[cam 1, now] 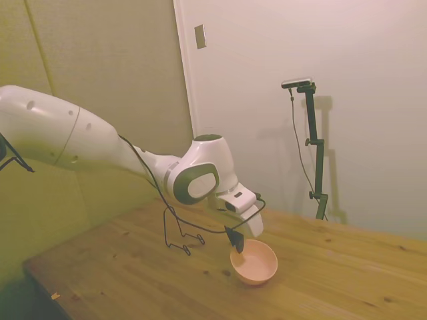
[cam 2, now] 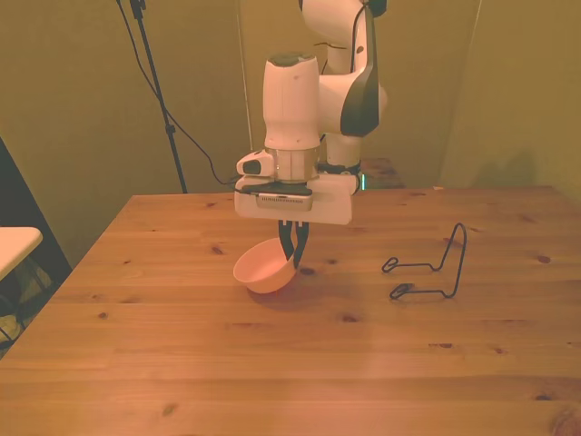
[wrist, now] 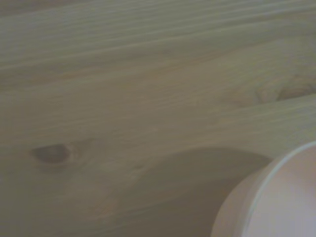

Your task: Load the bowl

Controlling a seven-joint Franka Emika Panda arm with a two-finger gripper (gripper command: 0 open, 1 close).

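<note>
The small pale pink bowl (cam 1: 255, 264) (cam 2: 261, 270) is near the middle of the wooden table, tilted, with its rim raised on the side where the fingers hold it. My gripper (cam 1: 239, 244) (cam 2: 295, 252) points down and is shut on that rim, the dark fingers pinching the bowl's wall. Whether the bowl's base still touches the wood I cannot tell; a shadow lies beneath it. The wrist view shows an edge of the bowl (wrist: 276, 202), blurred, over its shadow on the planks.
A thin black wire rack (cam 1: 180, 235) (cam 2: 434, 268) stands on the table toward the front view's right, about a bowl's width or two from the gripper. The wooden table (cam 2: 272, 363) stretches wide around both.
</note>
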